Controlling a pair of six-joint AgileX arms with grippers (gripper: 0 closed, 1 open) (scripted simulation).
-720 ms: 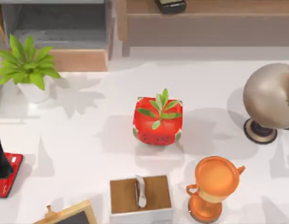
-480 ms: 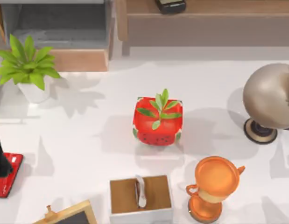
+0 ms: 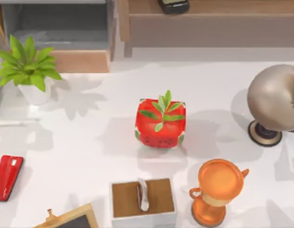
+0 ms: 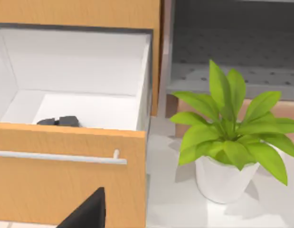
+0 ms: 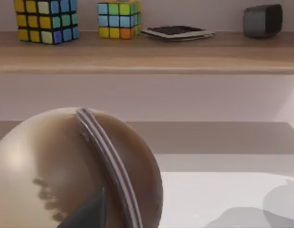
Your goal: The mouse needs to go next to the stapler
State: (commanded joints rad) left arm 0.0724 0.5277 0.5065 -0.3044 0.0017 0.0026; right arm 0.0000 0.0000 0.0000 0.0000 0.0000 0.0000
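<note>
The red stapler point(image 3: 7, 176) lies flat at the table's left edge, with open white tabletop point(image 3: 80, 147) all along its right side. Beyond that room stand the strawberry cube planter point(image 3: 160, 123) mid-table, the tissue box point(image 3: 143, 201) and a framed board point(image 3: 71, 218) at the near edge. A potted plant point(image 3: 27, 66) crowds the far left corner, beside an open drawer point(image 4: 71, 142).

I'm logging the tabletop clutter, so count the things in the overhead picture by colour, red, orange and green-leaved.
Red: 2, the stapler and the strawberry planter.
Orange: 1, the trophy cup.
Green-leaved: 1, the potted plant.
Total: 4.
</note>
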